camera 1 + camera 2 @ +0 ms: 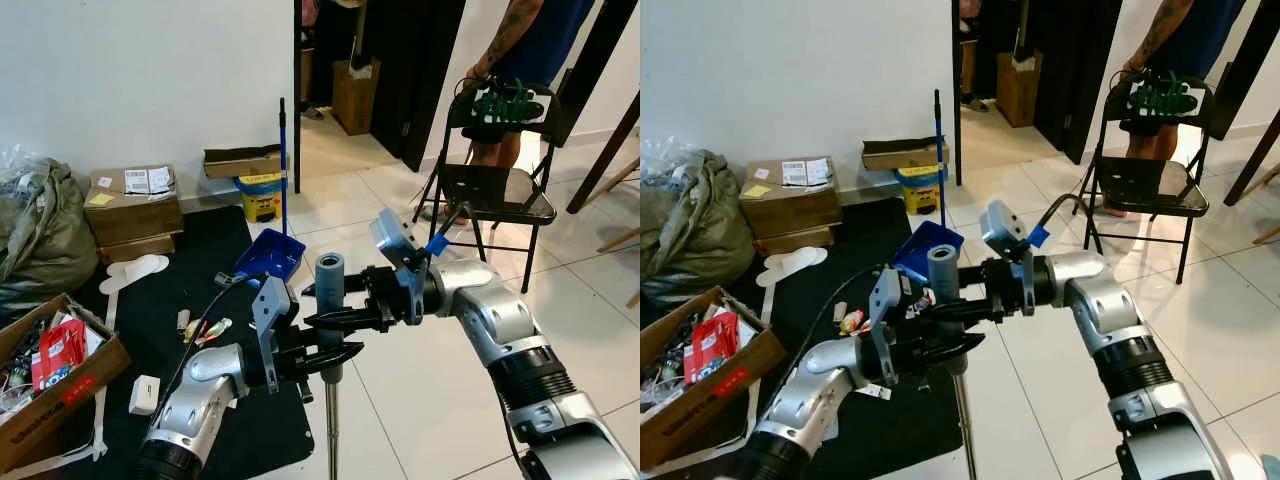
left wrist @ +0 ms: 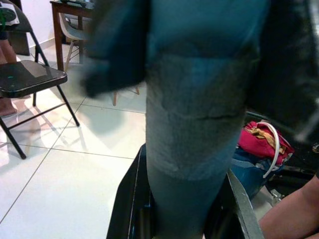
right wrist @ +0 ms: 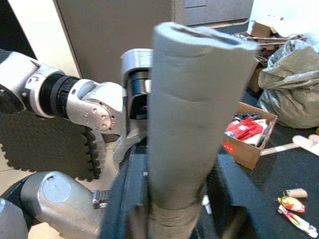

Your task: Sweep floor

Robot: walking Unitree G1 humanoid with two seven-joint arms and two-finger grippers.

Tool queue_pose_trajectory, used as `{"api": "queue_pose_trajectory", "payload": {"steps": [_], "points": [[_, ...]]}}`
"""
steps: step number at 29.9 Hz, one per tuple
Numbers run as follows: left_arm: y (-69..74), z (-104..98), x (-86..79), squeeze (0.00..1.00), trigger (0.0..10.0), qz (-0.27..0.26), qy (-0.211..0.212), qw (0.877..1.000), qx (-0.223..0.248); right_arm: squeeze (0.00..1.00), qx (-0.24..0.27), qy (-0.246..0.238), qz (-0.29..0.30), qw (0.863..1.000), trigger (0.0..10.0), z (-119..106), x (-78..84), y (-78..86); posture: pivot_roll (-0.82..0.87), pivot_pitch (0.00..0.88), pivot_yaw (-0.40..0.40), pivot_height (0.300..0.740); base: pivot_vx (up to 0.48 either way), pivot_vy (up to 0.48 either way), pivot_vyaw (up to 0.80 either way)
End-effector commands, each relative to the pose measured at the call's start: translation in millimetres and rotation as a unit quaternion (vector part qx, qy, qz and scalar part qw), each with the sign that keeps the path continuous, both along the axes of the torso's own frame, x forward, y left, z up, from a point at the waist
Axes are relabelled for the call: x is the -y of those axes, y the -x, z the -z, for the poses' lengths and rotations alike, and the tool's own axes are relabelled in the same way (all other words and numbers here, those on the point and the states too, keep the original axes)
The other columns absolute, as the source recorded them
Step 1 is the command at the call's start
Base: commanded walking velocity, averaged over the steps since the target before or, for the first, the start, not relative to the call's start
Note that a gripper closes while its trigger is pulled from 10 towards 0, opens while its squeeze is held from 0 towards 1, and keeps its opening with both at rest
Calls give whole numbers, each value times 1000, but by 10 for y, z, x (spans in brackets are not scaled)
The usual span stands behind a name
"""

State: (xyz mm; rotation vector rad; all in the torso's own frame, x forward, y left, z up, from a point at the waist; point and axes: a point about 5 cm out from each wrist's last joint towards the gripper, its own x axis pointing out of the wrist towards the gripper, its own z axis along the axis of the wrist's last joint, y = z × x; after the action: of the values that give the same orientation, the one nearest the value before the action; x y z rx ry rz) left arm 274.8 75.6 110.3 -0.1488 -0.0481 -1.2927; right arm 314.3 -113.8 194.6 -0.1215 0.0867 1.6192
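Handle (image 1: 329, 275): matt grey tape wrap over metal pole. Right gripper (image 1: 322, 320): black plastic fingers, silver metal arm. Floor (image 1: 420, 390) beneath: glossy tile; mat (image 1: 215, 300): matt foam

This is a room in a home, part-way through unpacking or a clear-out. The floor (image 1: 420, 390) is pale glossy tile, with a black foam mat (image 1: 200, 300) laid over part of it. Against the white wall (image 1: 150, 80) stand taped cardboard boxes (image 1: 132, 205), a stuffed grey sack (image 1: 45, 230) and an open box of clutter (image 1: 50, 375). White slippers (image 1: 135, 270) lie on the mat. A black folding chair (image 1: 495, 190) stands near dark doorways, where a person (image 1: 520, 40) waits.
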Motion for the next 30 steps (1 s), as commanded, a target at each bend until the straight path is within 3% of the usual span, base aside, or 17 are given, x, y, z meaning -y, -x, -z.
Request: {"api": "queue_pose_trajectory", "payload": {"steps": [1, 20, 21, 30], "points": [[48, 11, 17, 0, 0, 17, 0, 1000, -3, 0, 2, 4, 6, 1000, 0, -19, 2, -11, -39, 28, -2, 740, 0, 0, 0], [6, 63, -9, 0, 39, 5, -18, 1000, -10, 0, 1, 10, 20, 1000, 0, 33, 20, -10, -50, 9, -1, 740, 0, 0, 0], [-30, 71, -24, 1000, 10000, -8, -22, 1000, -12, 0, 2, 11, 28, 1000, 0, 46, 20, -22, -51, 1, 2, 740, 0, 0, 0], [-128, 102, -81, 1000, 10000, -54, -28, 998, -18, 0, 9, 27, 64, 998, 0, 133, 36, -72, -58, 0, 6, 740, 0, 0, 0]]}}
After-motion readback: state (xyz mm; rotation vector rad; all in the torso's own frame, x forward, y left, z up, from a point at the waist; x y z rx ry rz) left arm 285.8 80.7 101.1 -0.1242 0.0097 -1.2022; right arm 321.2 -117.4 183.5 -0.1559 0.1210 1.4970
